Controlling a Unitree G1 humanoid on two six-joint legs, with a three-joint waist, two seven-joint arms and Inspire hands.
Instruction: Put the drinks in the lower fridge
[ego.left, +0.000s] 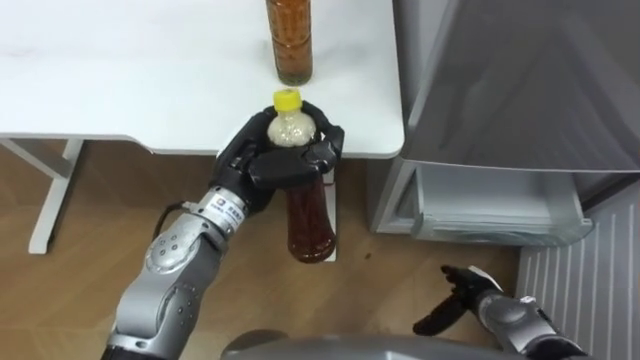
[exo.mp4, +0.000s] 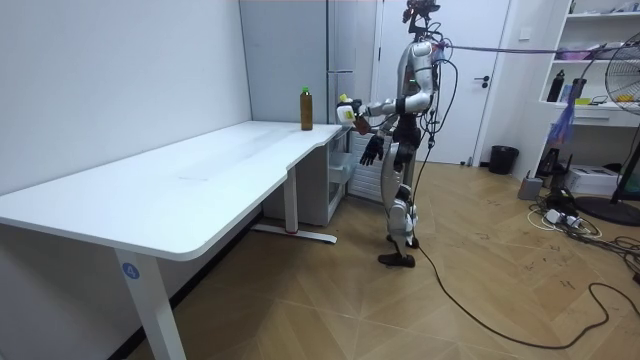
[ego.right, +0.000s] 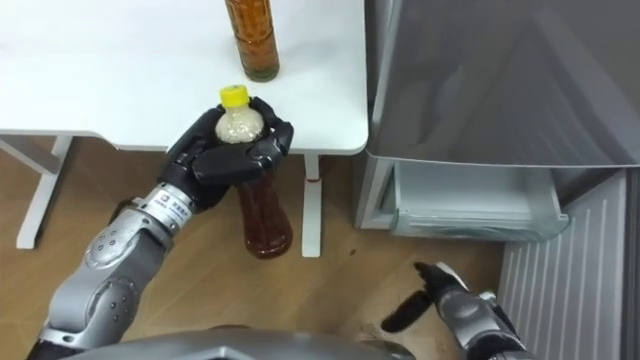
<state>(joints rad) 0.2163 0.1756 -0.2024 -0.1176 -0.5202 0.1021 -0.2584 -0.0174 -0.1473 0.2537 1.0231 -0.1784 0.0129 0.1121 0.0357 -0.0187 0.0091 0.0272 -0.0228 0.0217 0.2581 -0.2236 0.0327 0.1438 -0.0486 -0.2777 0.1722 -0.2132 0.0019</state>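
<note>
Carrying step: the left hand (ego.left: 285, 160) grips a bottle (ego.left: 308, 225) just off the table (ego.left: 120, 80) edge, a second bottle (ego.left: 289, 40) standing at 12 o'clock, and next it likely must swing toward the open fridge (ego.left: 495, 205) at 3 o'clock, while the right hand (ego.left: 465, 295) hangs slack-fingered at 5 o'clock.

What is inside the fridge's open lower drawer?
The visible front part of the drawer holds no drinks, only a pale interior. Its rear is hidden under the fridge body. One bottle is in the left hand, and a second bottle stands on the table.

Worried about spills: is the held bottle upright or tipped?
Upright: the bottle hangs below the left hand, yellow cap on top.
</note>
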